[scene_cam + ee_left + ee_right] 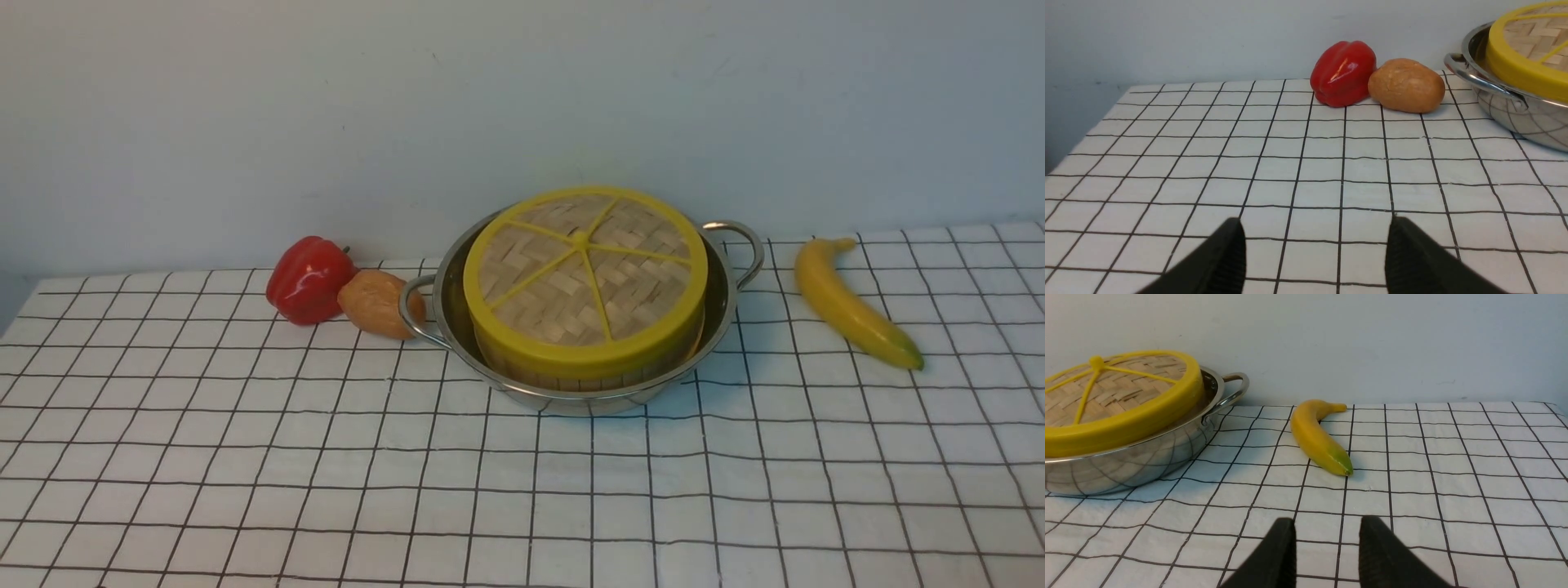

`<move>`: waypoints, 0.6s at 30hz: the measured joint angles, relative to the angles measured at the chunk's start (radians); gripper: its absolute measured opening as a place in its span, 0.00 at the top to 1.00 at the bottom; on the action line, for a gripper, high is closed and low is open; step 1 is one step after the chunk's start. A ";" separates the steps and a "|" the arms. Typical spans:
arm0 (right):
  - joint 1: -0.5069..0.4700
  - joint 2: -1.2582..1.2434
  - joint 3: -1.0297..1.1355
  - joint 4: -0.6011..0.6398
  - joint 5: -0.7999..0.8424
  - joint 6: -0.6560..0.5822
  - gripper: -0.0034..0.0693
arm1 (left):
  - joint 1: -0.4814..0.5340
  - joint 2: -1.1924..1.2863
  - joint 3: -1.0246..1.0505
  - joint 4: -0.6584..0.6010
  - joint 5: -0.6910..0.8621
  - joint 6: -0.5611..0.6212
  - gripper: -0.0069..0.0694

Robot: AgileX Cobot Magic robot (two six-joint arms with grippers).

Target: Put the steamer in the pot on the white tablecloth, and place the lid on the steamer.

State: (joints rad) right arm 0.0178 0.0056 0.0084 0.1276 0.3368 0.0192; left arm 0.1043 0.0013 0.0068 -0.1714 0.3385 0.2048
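With the lid (584, 273) on the steamer (588, 371) in the pot (718, 314), the left gripper (1314, 245) gapes empty, pepper (1343, 72) ahead, while the right gripper (1327, 539), parted narrowly and empty, faces the banana (1316, 437).

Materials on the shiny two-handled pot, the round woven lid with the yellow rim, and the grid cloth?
Shiny two-handled pot: polished metal, probably stainless steel; its wall mirrors the grid lines.
Round woven lid with yellow rim: tan herringbone strips, looks like bamboo; rim and spokes look like smooth matte moulded plastic.
White black-grid cloth: matte woven fabric, slightly rippled lines.
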 joint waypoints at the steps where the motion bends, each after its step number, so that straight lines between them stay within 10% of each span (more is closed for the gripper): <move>1: 0.000 0.000 0.000 0.000 0.000 0.000 0.62 | 0.000 0.000 0.000 0.008 0.000 -0.018 0.35; 18: 0.000 0.000 0.000 0.000 0.000 0.000 0.62 | 0.000 0.000 0.000 0.217 0.000 -0.240 0.35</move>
State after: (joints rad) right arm 0.0178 0.0056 0.0084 0.1276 0.3368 0.0192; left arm 0.1043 0.0013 0.0068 0.0454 0.3385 -0.0354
